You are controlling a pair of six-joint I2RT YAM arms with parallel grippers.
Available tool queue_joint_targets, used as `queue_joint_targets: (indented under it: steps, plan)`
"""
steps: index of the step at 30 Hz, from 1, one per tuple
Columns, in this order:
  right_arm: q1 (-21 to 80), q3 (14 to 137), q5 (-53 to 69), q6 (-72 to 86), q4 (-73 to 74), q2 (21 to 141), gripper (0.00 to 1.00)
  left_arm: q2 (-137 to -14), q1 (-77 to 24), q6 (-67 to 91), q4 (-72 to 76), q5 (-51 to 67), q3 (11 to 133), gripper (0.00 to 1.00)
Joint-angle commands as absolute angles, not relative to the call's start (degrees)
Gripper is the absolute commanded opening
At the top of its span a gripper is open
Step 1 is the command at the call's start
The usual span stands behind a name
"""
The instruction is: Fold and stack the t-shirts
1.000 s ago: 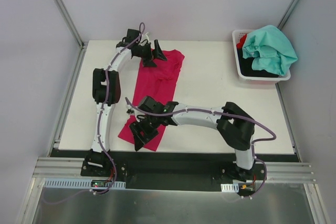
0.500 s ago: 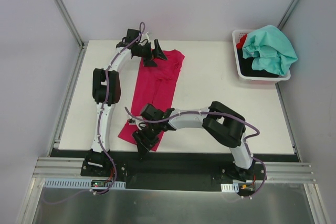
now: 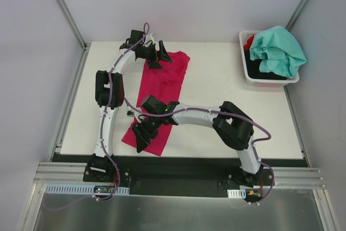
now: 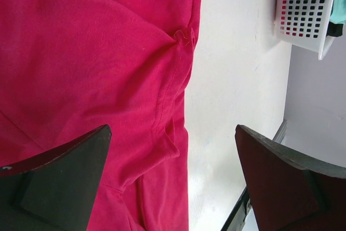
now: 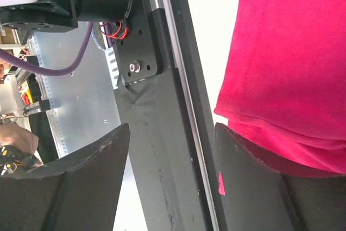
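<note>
A large magenta-pink t-shirt [image 3: 159, 87] lies on the white table [image 3: 227, 112] as a long folded strip running from the far middle to the near left. My left gripper [image 3: 159, 58] hangs open over the strip's far end; in the left wrist view [image 4: 173, 182] the cloth [image 4: 92, 68] lies under its left finger and nothing is between the fingers. My right gripper [image 3: 140, 140] is open at the strip's near-left corner. In the right wrist view [image 5: 173, 179] one finger overlaps the shirt's hem [image 5: 281, 79] and the other is off the table's front edge.
A white plastic basket [image 3: 243, 58] stands at the far right corner, also showing in the left wrist view [image 4: 305, 9]. It holds a teal-mint t-shirt [image 3: 278, 50] draped over its rim, a black one [image 3: 265, 70] and a red one [image 3: 248, 40]. A black rail [image 5: 162, 133] runs along the near edge.
My right arm drew its elbow in and its open gripper turned a little in place at the shirt's near hem. The left arm and the shirt stayed put.
</note>
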State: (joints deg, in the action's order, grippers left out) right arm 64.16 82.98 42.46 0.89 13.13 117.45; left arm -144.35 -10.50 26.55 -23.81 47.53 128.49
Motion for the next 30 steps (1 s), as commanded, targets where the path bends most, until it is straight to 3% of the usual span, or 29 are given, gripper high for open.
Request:
queue_joint_targets:
  steps: [1, 13, 30]
  plan:
    - [63.2, 86.4, 43.2, -2.6, 14.4, 119.3, 0.68, -144.7, -10.5, 26.5, -22.2, 47.9, 128.1, 0.99]
    - [60.8, 93.9, 44.5, -2.0, 13.9, 131.2, 0.68, -143.8, -10.5, 26.1, -22.2, 47.3, 127.4, 0.99]
    - [60.9, 75.1, 30.9, -0.2, 24.8, 120.9, 0.70, -144.1, -10.2, 25.8, -22.3, 45.8, 128.1, 0.99]
